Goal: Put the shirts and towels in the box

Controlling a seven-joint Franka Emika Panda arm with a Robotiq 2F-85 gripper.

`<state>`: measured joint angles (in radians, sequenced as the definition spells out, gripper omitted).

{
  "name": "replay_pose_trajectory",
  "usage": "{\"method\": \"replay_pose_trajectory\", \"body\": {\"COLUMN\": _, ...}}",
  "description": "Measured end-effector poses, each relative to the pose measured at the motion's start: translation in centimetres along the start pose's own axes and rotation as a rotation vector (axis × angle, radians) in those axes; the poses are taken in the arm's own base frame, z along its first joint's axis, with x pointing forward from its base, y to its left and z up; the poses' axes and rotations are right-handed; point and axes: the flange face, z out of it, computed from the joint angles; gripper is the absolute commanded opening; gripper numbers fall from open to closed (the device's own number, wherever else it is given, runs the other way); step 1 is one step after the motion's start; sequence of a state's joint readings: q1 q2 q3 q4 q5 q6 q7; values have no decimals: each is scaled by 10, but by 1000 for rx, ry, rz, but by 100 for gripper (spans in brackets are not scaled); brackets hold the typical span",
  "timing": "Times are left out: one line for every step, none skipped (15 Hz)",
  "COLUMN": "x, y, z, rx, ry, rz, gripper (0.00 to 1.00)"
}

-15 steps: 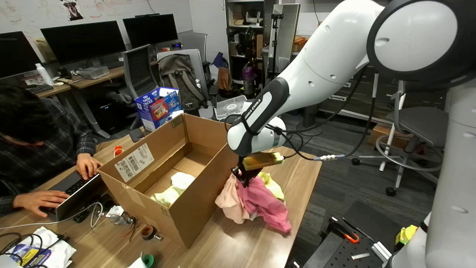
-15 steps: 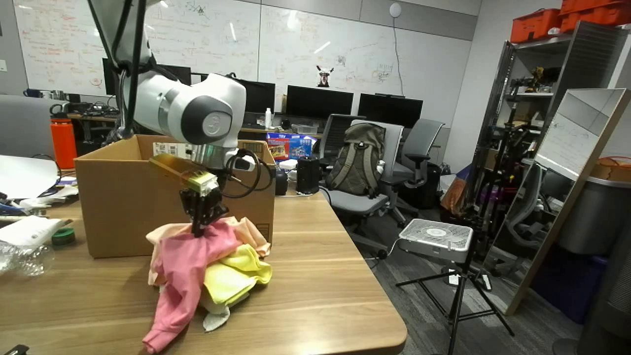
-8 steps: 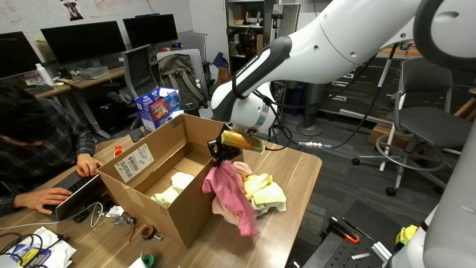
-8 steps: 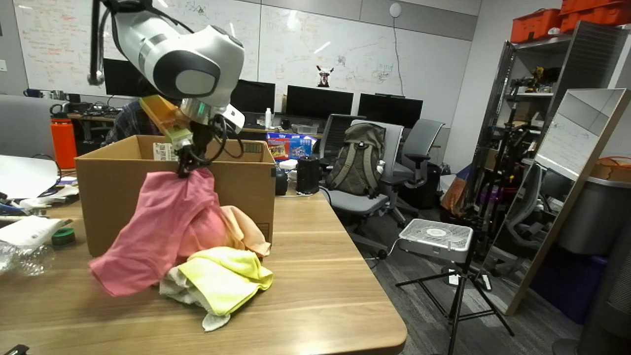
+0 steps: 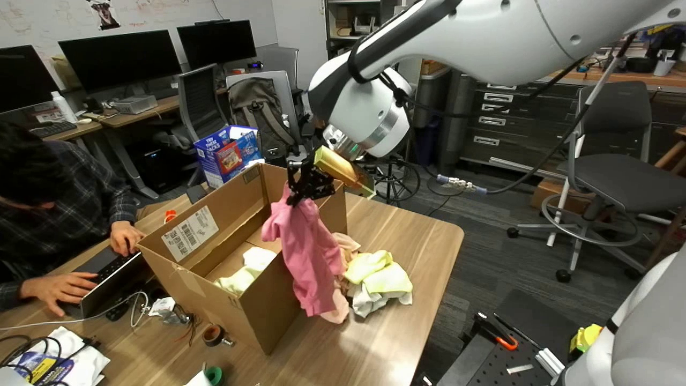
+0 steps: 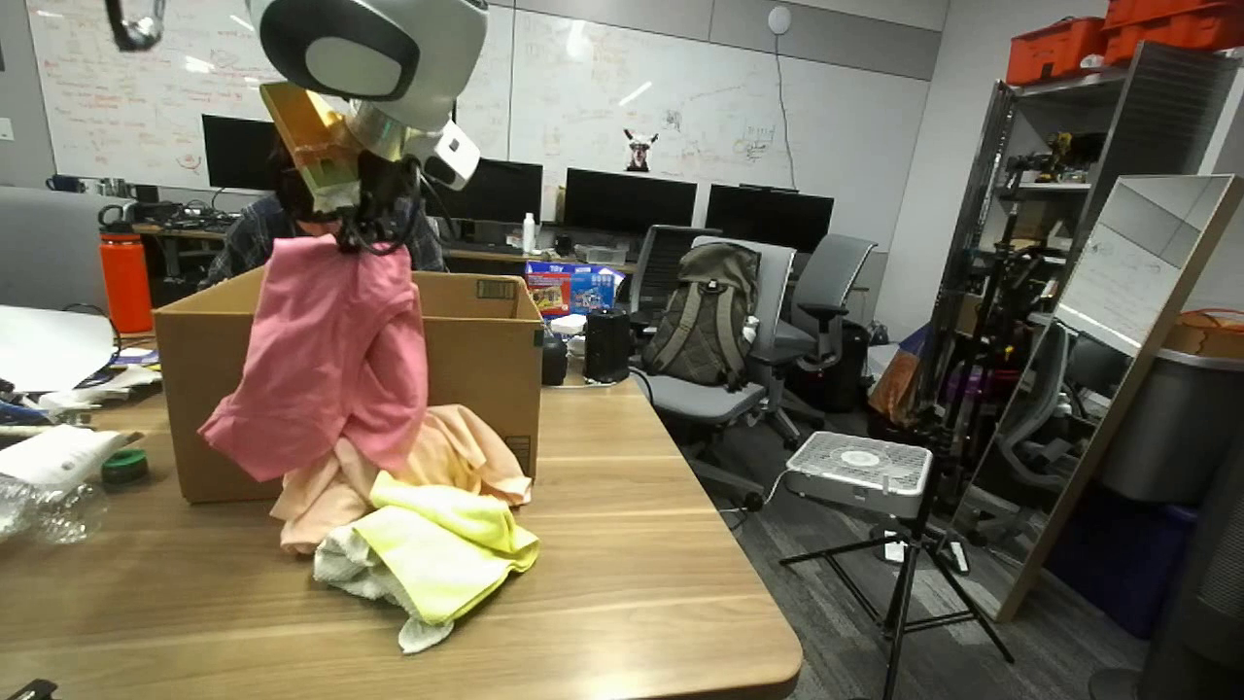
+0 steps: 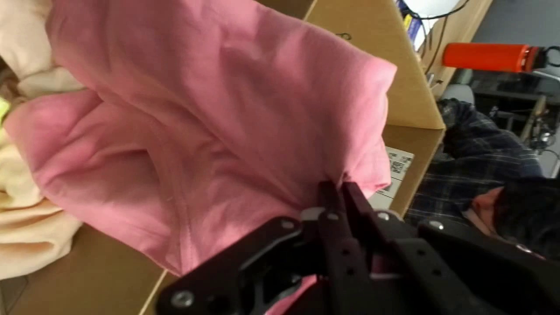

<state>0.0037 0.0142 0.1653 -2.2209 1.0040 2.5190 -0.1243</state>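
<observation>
Cloth in pink hangs in loose folds from the pincer, whose tips are closed almost fully, a fold of the fabric pinched between them. Most of it drops outside a long wall of the brown box, with the tips higher than the rim. In both exterior views its lower part overlaps a peach cloth; whether the two touch cannot be told. The peach cloth lies on the wooden surface just beside the box, next to a yellow cloth that partly covers a greyish-white cloth. Inside the box, a pale bundle of white and yellow-green rests toward one end, and a white label shows on the opposite long wall's inner face. Beyond that wall, a person sits at a laptop. A blue carton stands near the box's other end. Farther off, a backpack rests on a chair.
</observation>
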Motion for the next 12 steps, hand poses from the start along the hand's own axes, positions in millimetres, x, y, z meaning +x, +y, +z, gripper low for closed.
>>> {"method": "replay_pose_trajectory", "body": {"x": -4, "y": -9, "z": -10, "rx": 30, "ry": 8, "rz": -12, "gripper": 2}}
{"method": "replay_pose_trajectory", "body": {"x": -8, "y": -19, "z": -19, "rx": 59, "ry": 13, "rz": -27, "gripper": 2}}
{"method": "replay_pose_trajectory", "body": {"x": -15, "y": -30, "z": -28, "rx": 84, "ry": 20, "rz": -49, "gripper": 2}}
{"method": "replay_pose_trajectory", "body": {"x": -22, "y": -43, "z": -37, "rx": 104, "ry": 24, "rz": -74, "gripper": 2}}
{"method": "replay_pose_trajectory", "body": {"x": -31, "y": -56, "z": -44, "rx": 119, "ry": 26, "rz": -102, "gripper": 2}}
{"method": "replay_pose_trajectory", "body": {"x": -41, "y": -70, "z": -51, "rx": 134, "ry": 27, "rz": -131, "gripper": 2}}
{"method": "replay_pose_trajectory", "body": {"x": -51, "y": -83, "z": -56, "rx": 148, "ry": 27, "rz": -161, "gripper": 2}}
{"method": "replay_pose_trajectory", "body": {"x": -62, "y": -97, "z": -59, "rx": 161, "ry": 26, "rz": -191, "gripper": 2}}
{"method": "replay_pose_trajectory", "body": {"x": -73, "y": -110, "z": -62, "rx": 172, "ry": 28, "rz": -219, "gripper": 2}}
{"method": "replay_pose_trajectory", "body": {"x": -83, "y": -121, "z": -63, "rx": 181, "ry": 31, "rz": -243, "gripper": 2}}
{"method": "replay_pose_trajectory", "body": {"x": -91, "y": -133, "z": -62, "rx": 189, "ry": 37, "rz": -263, "gripper": 2}}
{"method": "replay_pose_trajectory", "body": {"x": -98, "y": -141, "z": -59, "rx": 192, "ry": 47, "rz": -277, "gripper": 2}}
